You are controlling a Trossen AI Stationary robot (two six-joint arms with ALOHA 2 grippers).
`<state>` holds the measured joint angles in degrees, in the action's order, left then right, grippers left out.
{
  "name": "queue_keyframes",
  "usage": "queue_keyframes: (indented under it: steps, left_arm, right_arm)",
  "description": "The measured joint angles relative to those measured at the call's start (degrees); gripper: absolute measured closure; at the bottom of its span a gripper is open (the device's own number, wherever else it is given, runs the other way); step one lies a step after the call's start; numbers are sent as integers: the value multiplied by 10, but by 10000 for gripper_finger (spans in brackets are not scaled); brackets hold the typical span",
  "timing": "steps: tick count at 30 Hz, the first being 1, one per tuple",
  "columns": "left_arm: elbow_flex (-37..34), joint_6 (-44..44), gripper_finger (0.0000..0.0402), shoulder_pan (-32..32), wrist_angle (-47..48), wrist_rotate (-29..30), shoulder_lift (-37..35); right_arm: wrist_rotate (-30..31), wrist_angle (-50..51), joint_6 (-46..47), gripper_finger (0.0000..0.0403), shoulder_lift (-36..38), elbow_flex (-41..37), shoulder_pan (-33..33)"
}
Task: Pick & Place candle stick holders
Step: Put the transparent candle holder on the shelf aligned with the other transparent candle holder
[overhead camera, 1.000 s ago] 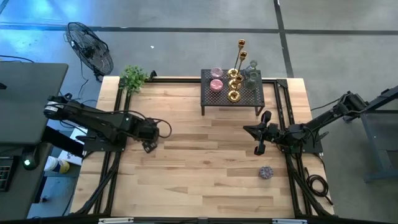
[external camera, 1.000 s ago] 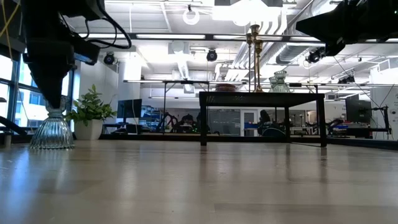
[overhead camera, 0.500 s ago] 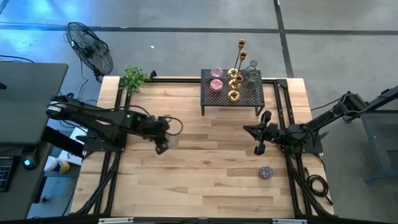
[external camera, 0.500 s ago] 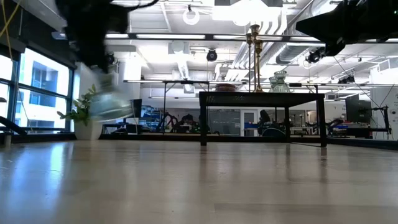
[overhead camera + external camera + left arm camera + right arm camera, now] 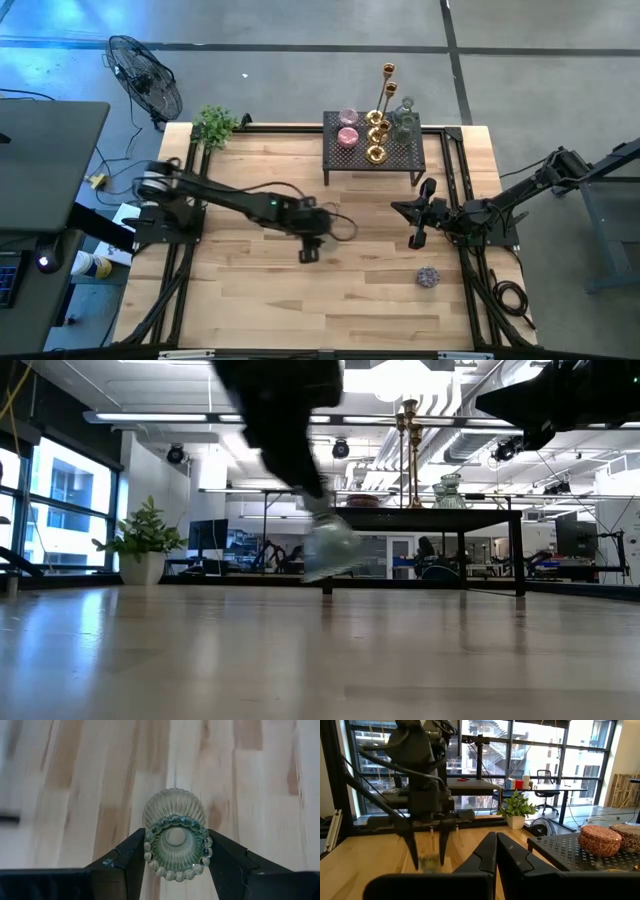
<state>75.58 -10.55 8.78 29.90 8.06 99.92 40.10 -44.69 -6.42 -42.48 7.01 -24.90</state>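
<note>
carrying a ribbed clear glass candle holder (image 5: 174,840), the left claw (image 5: 309,251) has swung from its own side of the worktop (image 5: 330,300) out toward the middle, fingers closed on the cup's sides and the cup lifted clear of the wood. a second ago that cup stood on the wood. the open wood between the two claws lies ahead of the claw, likely its goal. the right claw (image 5: 417,239) waits pinched shut, empty, with a small pink holder (image 5: 428,276) near it.
</note>
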Motion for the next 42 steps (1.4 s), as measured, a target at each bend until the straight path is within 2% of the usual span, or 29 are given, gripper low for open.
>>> queue_keyframes:
  steps: [6,12,14,21,26,31,34,39,42]
  left_arm:
    - [83,61,233,-33,27,-13,83]
    - [93,64,233,-67,42,-14,100]
    - [93,64,219,-71,48,-14,100]
    - [92,88,130,-69,48,-18,100]
    - [92,94,114,-69,77,-30,64]
    - [87,125,152,-44,115,-17,4]
    - [46,134,193,-33,73,-31,-47]
    - [-105,136,267,-36,-89,-92,-129]
    - [-214,137,306,-35,-217,-84,-190]
  right_arm:
    - [0,7,3,402,0,0,0]
    - [0,12,4,402,0,0,0]
    - [0,12,4,402,0,0,0]
    - [0,12,4,402,0,0,0]
    - [0,12,3,402,0,0,0]
    - [0,26,4,401,0,0,0]
    - [0,38,27,402,0,0,0]
    - [0,124,93,401,-32,35,2]
    - [0,181,147,401,-88,70,2]
